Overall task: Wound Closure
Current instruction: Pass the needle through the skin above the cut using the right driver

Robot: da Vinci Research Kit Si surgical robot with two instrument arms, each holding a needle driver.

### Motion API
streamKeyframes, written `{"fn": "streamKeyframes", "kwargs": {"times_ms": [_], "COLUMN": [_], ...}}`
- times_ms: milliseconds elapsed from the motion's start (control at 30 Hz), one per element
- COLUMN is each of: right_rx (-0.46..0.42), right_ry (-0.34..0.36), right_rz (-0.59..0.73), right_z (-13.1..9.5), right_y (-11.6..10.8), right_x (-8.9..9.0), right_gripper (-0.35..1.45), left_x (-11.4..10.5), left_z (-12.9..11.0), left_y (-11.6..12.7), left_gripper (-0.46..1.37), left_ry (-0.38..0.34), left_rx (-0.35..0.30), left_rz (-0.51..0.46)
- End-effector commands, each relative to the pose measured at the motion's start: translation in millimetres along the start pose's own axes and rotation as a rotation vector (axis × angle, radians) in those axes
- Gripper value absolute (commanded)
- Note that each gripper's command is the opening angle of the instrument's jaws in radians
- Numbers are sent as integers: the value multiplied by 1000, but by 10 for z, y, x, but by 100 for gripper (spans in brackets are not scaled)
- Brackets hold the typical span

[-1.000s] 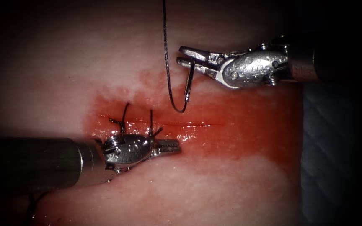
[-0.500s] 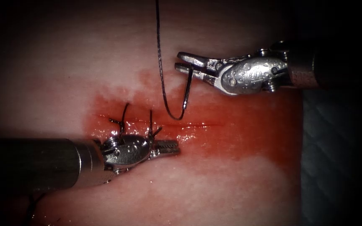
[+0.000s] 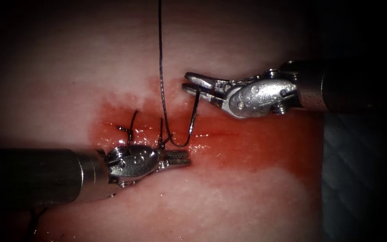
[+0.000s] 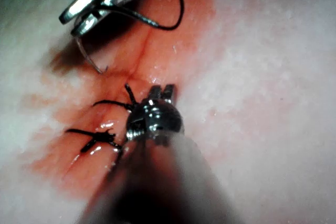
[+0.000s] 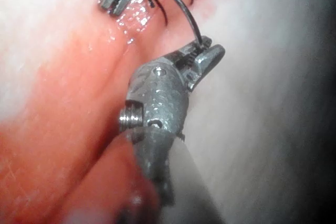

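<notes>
Endoscope view: right tool (image 3: 189, 84) pinches the needle (image 3: 192, 121) well away from its thread end, curve hanging below the jaws over the cut (image 3: 211, 133), not in the tissue (image 3: 229, 192). Left tool (image 3: 182, 157), jaws slightly parted and empty, lies just beside the needle's bend. Judgement: keep the grip firm and the thread (image 3: 160, 67) slack.

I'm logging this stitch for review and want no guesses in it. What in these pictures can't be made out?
- Thread: endoscope view, cut off by the picture's upper edge, so its far end is unseen.
- Needle tip: endoscope view, the needle and thread overlap at the cut; whether it touches the tissue is unclear.
- Left gripper: the jaw gap is visible in the left wrist view; it holds nothing.
- Right gripper holds the needle well away from its thread end.
</notes>
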Motion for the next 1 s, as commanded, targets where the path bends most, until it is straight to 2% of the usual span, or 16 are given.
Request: {"fn": "streamKeyframes", "kwargs": {"times_ms": [33,433,667,1000], "right_rx": [-1,32,53,98], "right_ry": [-6,-60,-85,-134], "right_rz": [-1,57,67,123], "right_z": [0,-9,-14,-18], "right_y": [-3,-41,-57,-90], "right_x": [-1,-31,-34,-49], "right_gripper": [-35,-35,-35,-35], "left_x": [0,-1,-1,-1], "left_z": [0,-2,-3,-6], "left_y": [-1,-2,-3,-4], "left_gripper": [2,0,-2,-4], "left_ry": [1,5,11,17], "left_rx": [3,12,17,28], "left_rz": [0,-5,-2,2]}}
